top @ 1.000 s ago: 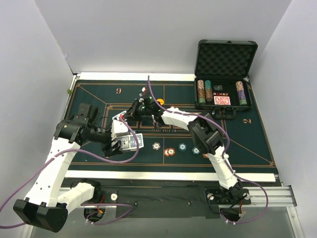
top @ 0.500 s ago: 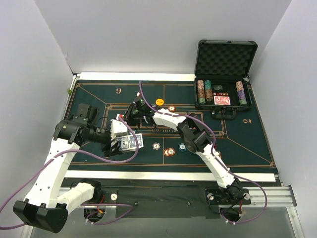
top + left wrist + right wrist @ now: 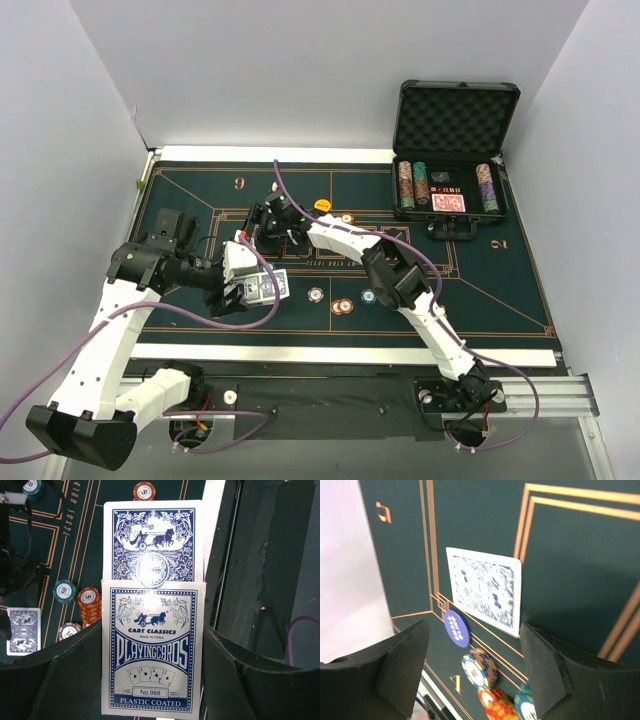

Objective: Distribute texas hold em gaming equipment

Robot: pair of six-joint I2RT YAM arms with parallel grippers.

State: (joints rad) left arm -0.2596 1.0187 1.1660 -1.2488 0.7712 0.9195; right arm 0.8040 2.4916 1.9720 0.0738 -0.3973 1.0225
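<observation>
My left gripper [image 3: 152, 630] is shut on a blue and white playing-card box [image 3: 154, 675], and a blue-backed card [image 3: 154, 540] sticks out of the box's far end. In the top view this gripper [image 3: 245, 290] hovers over the near left of the green felt. My right gripper [image 3: 474, 625] stands open just above the felt with nothing between its fingers. A blue-backed card [image 3: 482, 589] lies flat beyond its tips. A dark blue chip [image 3: 456, 628], a blue-orange chip stack [image 3: 479, 667] and orange [image 3: 497, 702] and teal [image 3: 525, 705] chips lie below it.
The black foam-lined case [image 3: 455, 150] stands open at the back right, holding chip rows and a red-backed deck [image 3: 449, 203]. Loose chips [image 3: 342, 306] lie on the felt mat [image 3: 500, 290] near the centre front. An orange chip [image 3: 322, 205] sits further back.
My right gripper has moved only a little, and the card lies free on the felt. The left arm with the card box has not moved.
</observation>
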